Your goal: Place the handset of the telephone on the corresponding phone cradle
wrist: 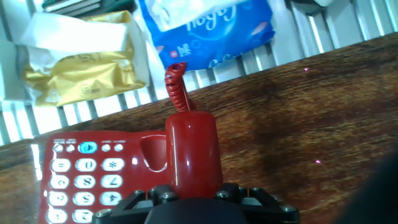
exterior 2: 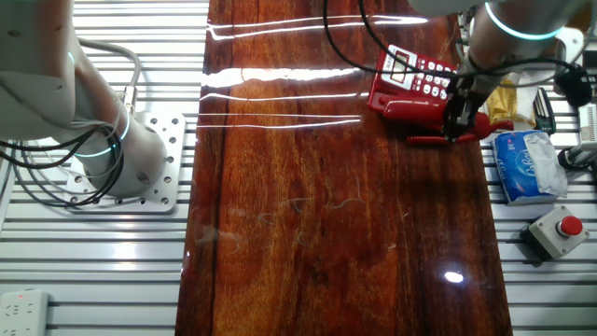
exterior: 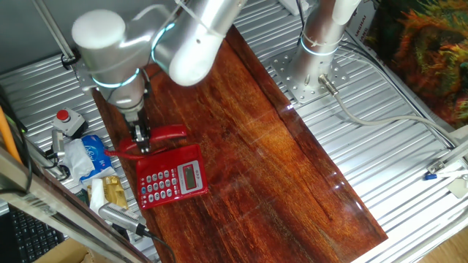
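The red handset point(exterior: 162, 136) sits between my gripper's point(exterior: 140, 140) fingers, which are shut on its middle. It hangs just beyond the top edge of the red telephone point(exterior: 172, 180), tilted, and I cannot tell whether it touches the base. In the other fixed view the handset point(exterior 2: 431, 138) lies on the near side of the telephone point(exterior 2: 410, 79) under the gripper point(exterior 2: 457, 129). In the hand view the handset point(wrist: 193, 149) runs away from the gripper point(wrist: 194, 186), with its curly cord point(wrist: 177, 84) at the far end. The phone cradle point(wrist: 152, 152) shows as a recess beside the keypad.
A blue tissue pack point(exterior: 91, 153) and a yellow packet point(exterior: 110, 191) lie on the metal slats left of the wooden board. A grey box with a red button point(exterior: 67, 120) stands behind them. A second arm's base point(exterior: 311, 66) stands at the back right.
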`<state>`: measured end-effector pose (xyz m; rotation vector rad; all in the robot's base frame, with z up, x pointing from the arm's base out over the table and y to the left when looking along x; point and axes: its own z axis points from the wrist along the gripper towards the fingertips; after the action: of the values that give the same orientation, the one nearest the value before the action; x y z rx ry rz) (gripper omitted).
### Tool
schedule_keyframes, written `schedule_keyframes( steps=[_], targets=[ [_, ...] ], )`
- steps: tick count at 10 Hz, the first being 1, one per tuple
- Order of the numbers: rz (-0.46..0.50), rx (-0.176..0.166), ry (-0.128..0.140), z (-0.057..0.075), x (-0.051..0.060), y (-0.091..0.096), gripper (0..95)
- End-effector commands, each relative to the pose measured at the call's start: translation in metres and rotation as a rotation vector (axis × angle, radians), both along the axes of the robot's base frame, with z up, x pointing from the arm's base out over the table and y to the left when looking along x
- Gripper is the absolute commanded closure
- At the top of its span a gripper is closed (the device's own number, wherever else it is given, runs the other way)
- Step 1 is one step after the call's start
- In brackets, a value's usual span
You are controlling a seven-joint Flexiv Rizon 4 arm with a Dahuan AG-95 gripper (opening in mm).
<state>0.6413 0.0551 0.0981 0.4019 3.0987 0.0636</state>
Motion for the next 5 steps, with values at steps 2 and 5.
schedule_keyframes(
  steps=[2, 5],
  targets=[
    [0.0, 0.011, -0.007, -0.005, -0.001, 0.007, 95.0],
    [-0.001, 0.02, -0.017, -0.016, 0.001, 0.01, 95.0]
  ],
)
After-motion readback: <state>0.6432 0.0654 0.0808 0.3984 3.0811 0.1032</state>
